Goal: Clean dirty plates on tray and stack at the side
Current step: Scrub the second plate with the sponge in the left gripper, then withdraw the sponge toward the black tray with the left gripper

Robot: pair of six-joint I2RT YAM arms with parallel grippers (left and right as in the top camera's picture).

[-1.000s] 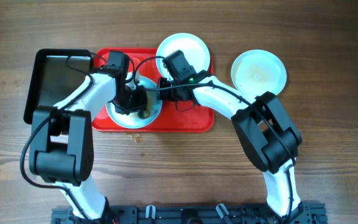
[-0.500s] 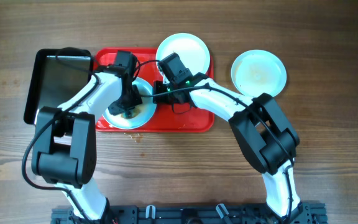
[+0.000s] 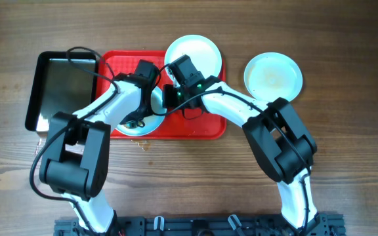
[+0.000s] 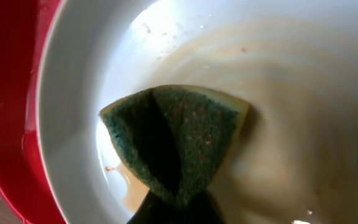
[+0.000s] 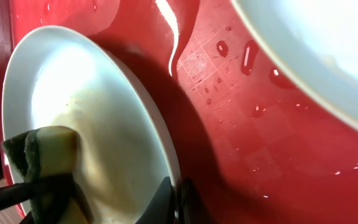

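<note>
Wood-grain tabletop (image 3: 346,39) runs brown beneath everything. At the far left lies a black pan (image 3: 64,82), rectangular with rounded corners, its near edge partly hidden by the left arm. Just beside it sits the tray (image 3: 202,128), red plastic with a fine square-patterned texture, beaded with water drops.

On the tray's left half is the smeared plate (image 3: 125,128), round, white and shallow. From overhead most of it is covered by both arms. The left wrist view shows a thin, pale brown film swirled across its bowl.

The left gripper (image 3: 138,117) is pinched on a sponge (image 4: 173,143) folded into a wedge, dark green scouring face over a yellow foam edge, pressed onto that plate. Its fingertips are cut off at the bottom of the wrist view.

The right gripper (image 5: 176,196) is clamped on the same plate's right rim, which looks lifted and throws a dark shadow on the tray. Only its tips show.

A second plate (image 3: 202,49) rests at the tray's far right corner, overhanging the edge and partly covered by the right wrist. A third plate (image 3: 273,75) lies on the wood well to the right, with a faint tan stain in its middle.
</note>
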